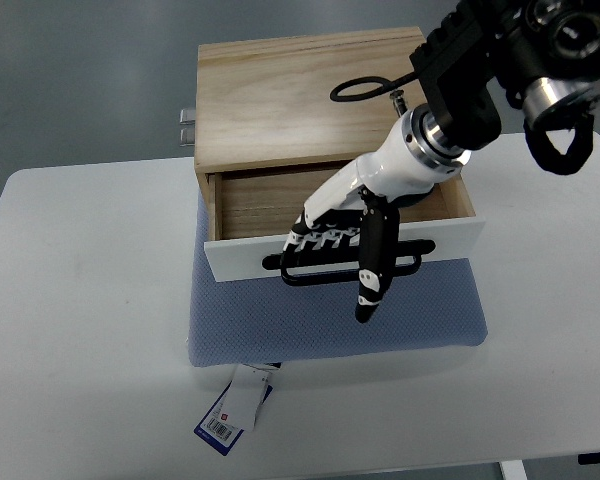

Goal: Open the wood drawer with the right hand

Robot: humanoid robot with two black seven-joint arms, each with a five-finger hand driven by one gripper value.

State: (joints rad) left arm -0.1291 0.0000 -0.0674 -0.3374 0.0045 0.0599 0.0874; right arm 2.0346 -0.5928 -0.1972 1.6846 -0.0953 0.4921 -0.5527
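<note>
A light wood drawer box [300,95] stands on a blue-grey mat [330,320]. Its drawer [250,205] is pulled partly out toward me, with a white front panel [450,240] and a black bar handle [325,272]. My right hand [335,245], white with black fingers, comes in from the upper right. Its fingers are curled over the top of the front panel and hooked onto the handle. The thumb [372,275] points down in front of the panel. The drawer's inside looks empty where it shows.
The white table [80,330] runs out to rounded corners on the left and right. A white and blue tag [232,410] hangs off the mat's front edge. A black cable [365,88] loops above the box top. Metal fittings [187,125] stick out at the box's left.
</note>
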